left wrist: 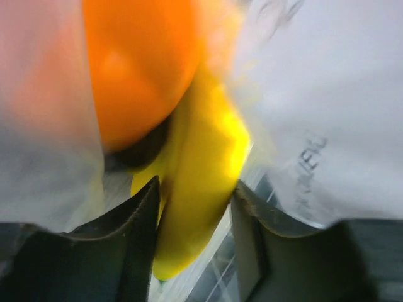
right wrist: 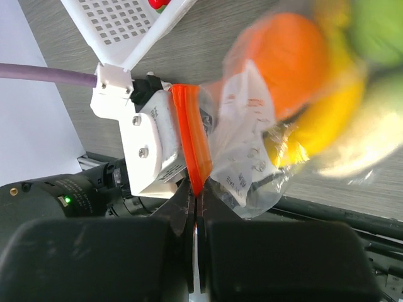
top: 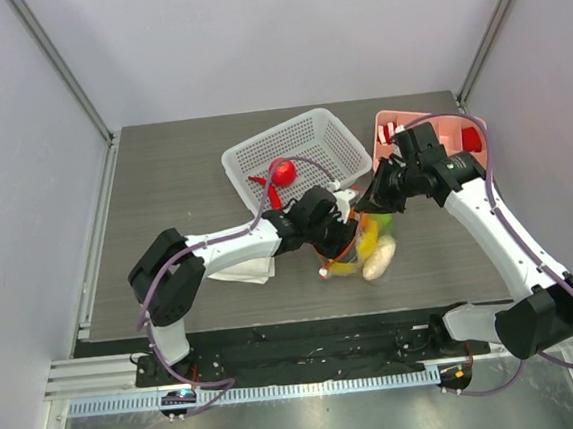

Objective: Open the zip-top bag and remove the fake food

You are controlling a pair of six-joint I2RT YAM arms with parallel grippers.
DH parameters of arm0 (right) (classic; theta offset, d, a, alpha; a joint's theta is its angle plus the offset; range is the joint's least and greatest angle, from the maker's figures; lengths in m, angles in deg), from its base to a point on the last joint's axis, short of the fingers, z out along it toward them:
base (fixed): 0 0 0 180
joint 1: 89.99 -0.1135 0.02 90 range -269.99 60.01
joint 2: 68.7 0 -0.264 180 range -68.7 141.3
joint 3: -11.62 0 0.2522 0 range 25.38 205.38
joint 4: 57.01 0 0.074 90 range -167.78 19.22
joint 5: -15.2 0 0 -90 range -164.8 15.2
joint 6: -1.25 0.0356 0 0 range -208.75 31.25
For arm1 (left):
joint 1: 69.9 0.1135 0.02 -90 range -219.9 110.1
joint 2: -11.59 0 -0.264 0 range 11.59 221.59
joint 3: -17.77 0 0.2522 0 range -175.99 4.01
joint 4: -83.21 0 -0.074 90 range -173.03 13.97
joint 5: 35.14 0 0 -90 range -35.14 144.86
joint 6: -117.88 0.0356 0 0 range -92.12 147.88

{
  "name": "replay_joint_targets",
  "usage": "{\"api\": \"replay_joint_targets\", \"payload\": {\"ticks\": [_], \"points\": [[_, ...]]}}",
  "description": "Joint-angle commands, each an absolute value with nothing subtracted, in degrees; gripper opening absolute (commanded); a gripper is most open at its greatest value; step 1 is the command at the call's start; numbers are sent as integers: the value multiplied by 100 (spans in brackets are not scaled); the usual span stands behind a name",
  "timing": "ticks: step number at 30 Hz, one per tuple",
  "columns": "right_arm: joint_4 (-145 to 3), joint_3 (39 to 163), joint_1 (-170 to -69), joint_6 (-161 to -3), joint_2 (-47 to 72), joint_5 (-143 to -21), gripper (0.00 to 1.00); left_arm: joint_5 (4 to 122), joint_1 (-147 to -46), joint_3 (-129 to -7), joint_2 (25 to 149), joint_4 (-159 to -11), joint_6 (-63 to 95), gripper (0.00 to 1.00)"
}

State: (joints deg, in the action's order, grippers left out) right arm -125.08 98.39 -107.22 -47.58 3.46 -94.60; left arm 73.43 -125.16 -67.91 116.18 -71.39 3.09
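Observation:
The zip-top bag (top: 362,250) hangs between my two grippers near the table's front edge, with fake food inside. My right gripper (right wrist: 195,195) is shut on the bag's orange-red zip strip (right wrist: 189,132); in the top view it (top: 368,202) is at the bag's upper right. My left gripper (left wrist: 195,207) is in the bag's mouth, its fingers closing around a yellow banana (left wrist: 201,163), with the orange (left wrist: 135,63) just beyond. The right wrist view shows the orange (right wrist: 286,56), banana (right wrist: 321,119), green apple (right wrist: 378,28) and white radish (right wrist: 371,141) in the clear plastic. A red tomato (top: 284,172) lies in the basket.
A white mesh basket (top: 251,152) stands behind the grippers. A pink tray (top: 397,122) with red-and-white striped pieces is at the back right. A rolled white cloth (top: 246,271) lies under my left arm. Walls enclose the table on three sides.

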Motion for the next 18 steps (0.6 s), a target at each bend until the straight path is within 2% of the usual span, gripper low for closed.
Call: {"api": "replay_joint_targets", "payload": {"ticks": [1, 2, 4, 5, 8, 13, 17, 18], "points": [[-12298, 9780, -10704, -4743, 65, -9344, 1, 6849, -12562, -6894, 11706, -7336, 363, 36], [-12316, 9771, -10704, -4761, 64, -9318, 1, 6857, -12562, -6903, 11653, -7319, 363, 26], [-12368, 9736, -10695, -4866, 47, -9178, 1, 6849, -12562, -6894, 11504, -7301, 354, 17], [-12403, 9710, -10695, -4919, 47, -9072, 1, 6875, -12562, -6920, 11382, -7197, 354, 10], [-12509, 9640, -10704, -5121, 29, -8617, 1, 7330, -12553, -7183, 11223, -6915, 301, 0], [-12675, 9955, -10704, -5464, 108, -8272, 1, 7911, -12466, -7894, 11240, -6379, -339, 0], [-12939, 10509, -10704, -5929, 205, -8008, 1, 8252, -12202, -8011, 11248, -6605, -1612, 0], [-12983, 10684, -10695, -5965, 214, -8016, 1, 8394, -12132, -7967, 11292, -6998, -2337, 0]]}}
